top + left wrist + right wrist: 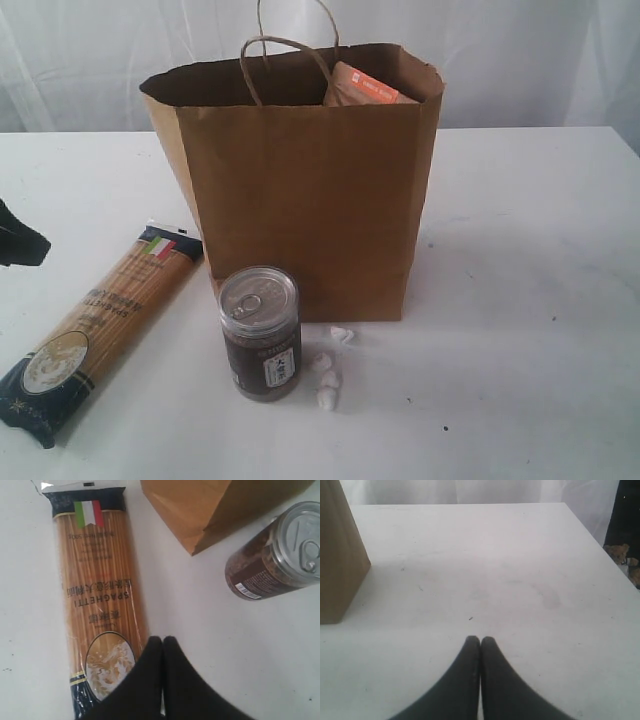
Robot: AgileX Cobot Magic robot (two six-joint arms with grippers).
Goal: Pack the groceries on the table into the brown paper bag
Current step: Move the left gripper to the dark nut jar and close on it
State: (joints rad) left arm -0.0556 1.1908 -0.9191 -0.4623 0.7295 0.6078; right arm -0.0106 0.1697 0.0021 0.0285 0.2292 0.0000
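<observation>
Where the left gripper (162,641) hovers, the spaghetti packet (97,590) lies close by.

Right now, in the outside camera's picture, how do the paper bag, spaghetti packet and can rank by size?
1. paper bag, by far the largest
2. spaghetti packet
3. can, clearly the smallest

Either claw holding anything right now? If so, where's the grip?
Nothing held. The left claw is shut and empty, near the spaghetti packet. The right claw is shut and empty over the table.
</observation>
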